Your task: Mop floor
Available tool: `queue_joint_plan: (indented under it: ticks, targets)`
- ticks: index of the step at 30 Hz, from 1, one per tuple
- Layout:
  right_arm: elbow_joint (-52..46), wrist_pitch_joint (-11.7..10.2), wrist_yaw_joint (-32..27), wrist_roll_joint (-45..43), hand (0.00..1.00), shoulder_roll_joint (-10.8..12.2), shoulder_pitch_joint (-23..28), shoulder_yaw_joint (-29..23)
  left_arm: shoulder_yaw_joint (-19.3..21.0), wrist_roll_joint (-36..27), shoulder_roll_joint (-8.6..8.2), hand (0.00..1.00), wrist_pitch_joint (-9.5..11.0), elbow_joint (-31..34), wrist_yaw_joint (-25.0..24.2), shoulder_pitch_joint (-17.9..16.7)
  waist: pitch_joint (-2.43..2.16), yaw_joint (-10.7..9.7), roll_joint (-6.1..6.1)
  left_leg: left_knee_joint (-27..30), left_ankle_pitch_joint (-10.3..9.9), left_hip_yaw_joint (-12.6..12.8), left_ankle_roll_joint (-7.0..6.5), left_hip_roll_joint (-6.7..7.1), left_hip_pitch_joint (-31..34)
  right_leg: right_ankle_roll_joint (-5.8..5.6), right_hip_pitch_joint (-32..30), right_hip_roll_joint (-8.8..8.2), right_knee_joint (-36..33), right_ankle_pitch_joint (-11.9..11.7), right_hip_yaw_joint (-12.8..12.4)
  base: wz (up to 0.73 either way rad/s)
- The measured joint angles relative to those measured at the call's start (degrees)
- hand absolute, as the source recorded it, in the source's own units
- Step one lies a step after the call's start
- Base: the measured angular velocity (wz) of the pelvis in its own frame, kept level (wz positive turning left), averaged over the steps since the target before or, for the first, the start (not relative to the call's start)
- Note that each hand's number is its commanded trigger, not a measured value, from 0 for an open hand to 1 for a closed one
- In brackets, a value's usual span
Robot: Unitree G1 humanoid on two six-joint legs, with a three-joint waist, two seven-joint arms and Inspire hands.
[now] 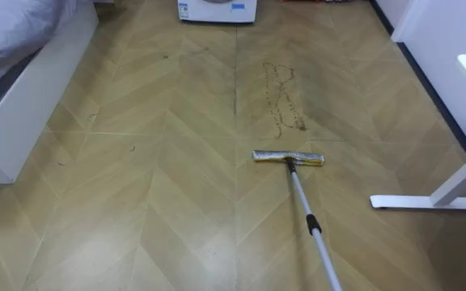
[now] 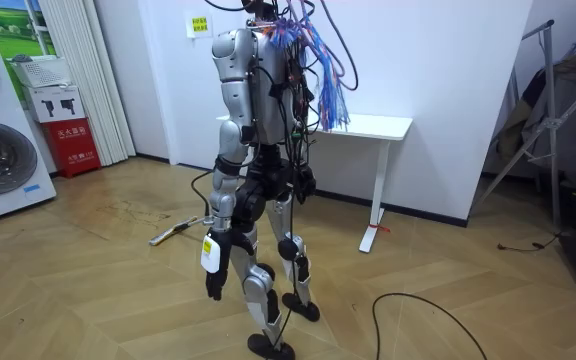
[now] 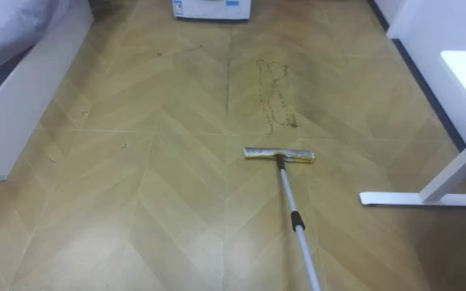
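Note:
The mop lies on the wooden floor ahead of me, its flat yellowish head (image 1: 288,158) set crosswise. Its silver handle (image 1: 310,218) runs back toward my lower right and leaves the eye views. Just beyond the head is a dark scribbled dirt mark (image 1: 281,97) on the boards. In the room view I stand upright facing the washing machines, with the mop head (image 2: 158,239) on the floor in front of me. My left hand (image 2: 215,278) hangs at my side with relaxed fingers, holding nothing. My right hand (image 2: 305,187) is a dark shape by my far hip.
A white bed frame (image 1: 31,97) borders the floor on my left. A white desk leg and foot (image 1: 431,201) stand on my right, and a white appliance (image 1: 217,10) straight ahead. In the room view a laundry rack (image 2: 558,110) stands at the right.

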State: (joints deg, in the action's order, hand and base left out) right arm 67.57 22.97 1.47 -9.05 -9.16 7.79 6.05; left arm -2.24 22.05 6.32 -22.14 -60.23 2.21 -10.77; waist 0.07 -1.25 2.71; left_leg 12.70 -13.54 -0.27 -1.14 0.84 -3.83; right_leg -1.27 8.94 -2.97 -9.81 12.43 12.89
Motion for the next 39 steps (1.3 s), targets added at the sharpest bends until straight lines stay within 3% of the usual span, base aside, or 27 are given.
queue_joint_plan:
  ticks: [13,21,29,37,39]
  targets:
    - [-0.7,0.2,0.1,0.0,1.0,0.0,0.2,-0.1,-0.3,0.0,-0.04,0.0,0.0,0.0,0.1,-0.1,0.02,0.0,0.0,-0.1,0.0,0.0,0.0,0.0,0.1,0.0,-0.2,0.01,0.0,0.0,-0.1,0.0]
    - [-0.6,0.3,-0.1,0.2,1.0,0.1,0.7,-0.1,-0.3,0.0,-0.14,0.0,0.0,0.1,1.3,-0.1,-0.3,-0.1,-0.57,0.1,0.0,-0.1,0.0,-0.02,0.1,0.0,0.0,-0.02,0.0,0.0,0.3,0.0]
    - [-0.8,0.0,-0.2,1.6,1.0,0.3,1.6,-0.1,-1.2,-0.1,-0.04,0.0,0.1,0.1,0.7,-1.0,-0.14,-0.4,-0.76,0.1,0.0,-0.4,0.01,-0.09,0.6,0.0,-0.4,-0.13,-0.1,0.0,1.3,0.01]
    - [0.9,-2.3,0.0,2.4,1.0,0.4,-0.3,-0.6,-1.2,-0.2,-0.02,0.0,3.1,-1.1,-0.3,0.6,-0.32,-0.9,-0.84,3.7,0.0,-0.9,-0.08,-0.02,7.7,0.01,-6.8,-0.44,-2.6,0.0,1.6,0.05]
    - [2.4,-2.5,0.0,3.7,1.0,0.3,-0.5,-0.6,-1.2,-0.6,-0.07,0.0,4.2,-3.1,-0.6,2.4,-0.33,-0.9,-1.44,5.9,-0.2,-1.0,-0.37,-0.06,10.5,0.05,-9.6,-0.71,-5.5,0.4,1.6,0.19]
